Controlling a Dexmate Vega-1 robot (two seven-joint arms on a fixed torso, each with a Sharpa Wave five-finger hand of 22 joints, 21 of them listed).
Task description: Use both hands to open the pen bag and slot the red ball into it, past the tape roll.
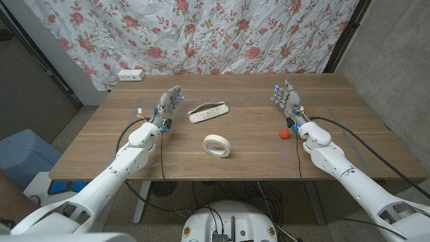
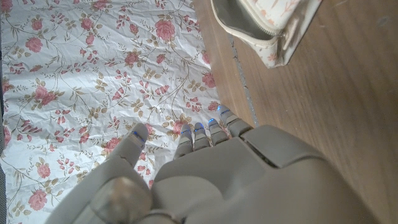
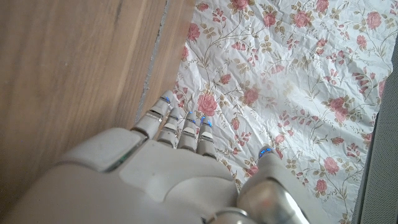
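One small red ball (image 1: 285,132), round, beside right hand (image 1: 289,102)

Brightness: even, soft indoor light; head view moderately bright, wrist views slightly washed.
Shadows: faint, short, beneath the tape roll (image 1: 217,146) and pen bag (image 1: 207,111).
Glare: none on the table (image 1: 255,158).
Focus: head view sharp; left hand (image 2: 211,180) and right hand (image 3: 168,180) soft at lower frame.
Distortion: mild bowing at head-view edges.
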